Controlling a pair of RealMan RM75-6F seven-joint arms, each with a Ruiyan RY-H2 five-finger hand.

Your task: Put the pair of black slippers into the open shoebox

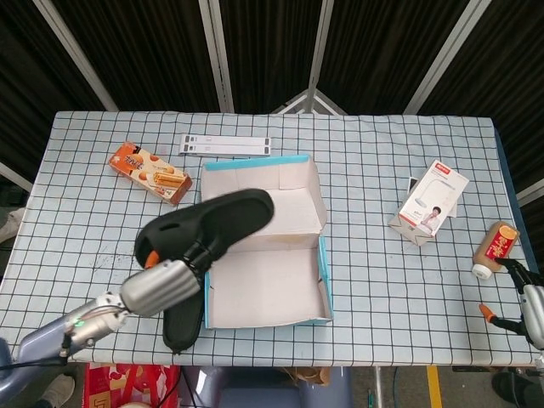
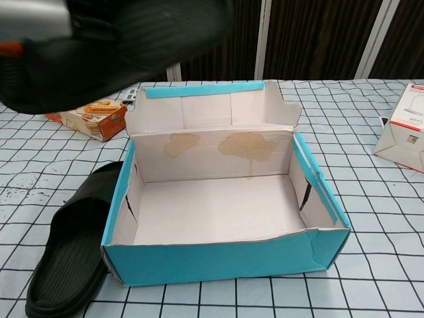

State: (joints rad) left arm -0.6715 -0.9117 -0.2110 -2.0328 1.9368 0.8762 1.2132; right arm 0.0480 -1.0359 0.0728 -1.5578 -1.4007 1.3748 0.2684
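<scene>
Dark curtained backdrop w/ pale metal poles; in front, a table (image 1: 382,170) under a blue-and-white check cloth. The open shoebox (image 1: 263,255) sits mid-table, blue outside, white inside, lid flap standing up at the far edge, nothing inside it. The left hand (image 1: 161,287) comes in from the near-left corner, fingers wrapped round one black slipper (image 1: 208,225), which is off the table and tilted, heel end over the box's far-left part; in the chest view it fills the top-left corner (image 2: 112,46), blurred. The other slipper (image 1: 183,310) lies flat on the cloth just beside the box's left wall, touching or nearly so. The right hand (image 1: 529,308) sits at the near-right table edge, mostly cut off by the frame; can't tell how its fingers stand. Also on the table: an orange snack box (image 1: 151,172) far-left, a white strip w/ dark print (image 1: 225,145) behind the shoebox, a white carton (image 1: 433,202) on the right, and a brown bottle (image 1: 495,248) lying near the right edge.
</scene>
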